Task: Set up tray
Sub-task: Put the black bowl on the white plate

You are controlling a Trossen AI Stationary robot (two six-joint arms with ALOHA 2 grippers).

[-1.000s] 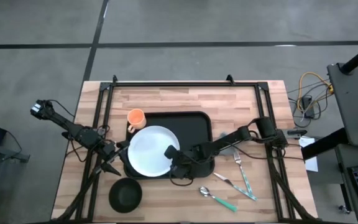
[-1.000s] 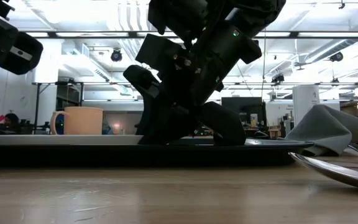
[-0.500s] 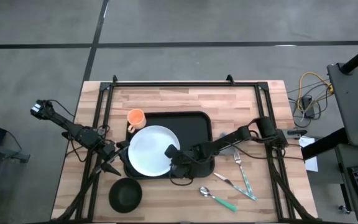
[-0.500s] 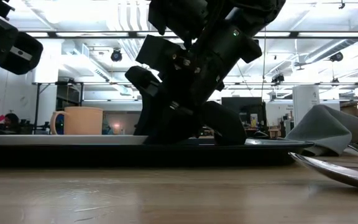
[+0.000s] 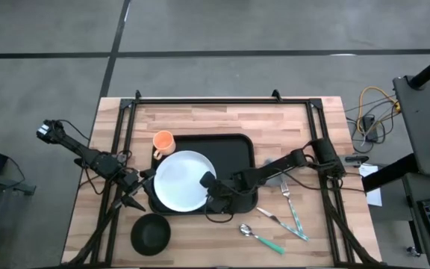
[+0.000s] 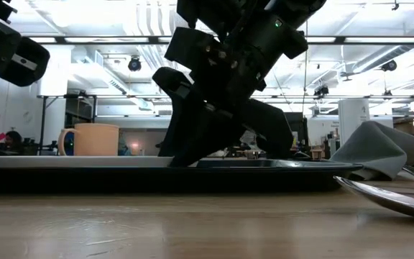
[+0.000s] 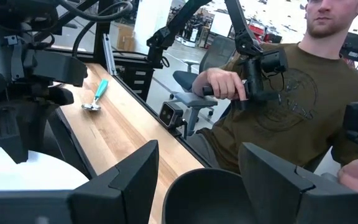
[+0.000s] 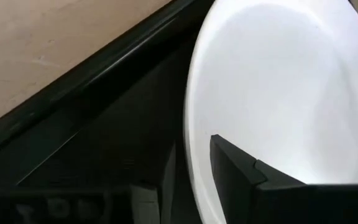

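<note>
The large black tray [image 5: 230, 149] lies mid-table. The white plate [image 5: 181, 181] rests flat on the tray's left half. My right gripper [image 5: 209, 188] is low at the plate's right rim, open. In the right wrist view one finger [image 8: 247, 180] stands over the plate [image 8: 278, 81] and the other [image 8: 166, 180] stands outside the rim, above the tray floor [image 8: 104, 124]. My left gripper [image 7: 199, 149] waits open at the tray's left near corner, just above the black bowl [image 7: 210, 193]. My right gripper straddles the plate's right rim [image 8: 188, 155], slanting down from the table's right. I cannot tell whether either finger touches it. The plate lies flat on the tray.
An orange cup [image 5: 163, 141] stands by the tray's far left corner. The black bowl [image 5: 151, 233] sits near the near edge. A grey napkin [image 6: 379, 147], fork [image 5: 285, 196] and teal-handled spoon [image 5: 260, 237] lie right of the tray. A person sits beyond the near edge.
My right gripper has risen a little and opened partway at the plate's rim. The plate and tray have stayed where they were.
</note>
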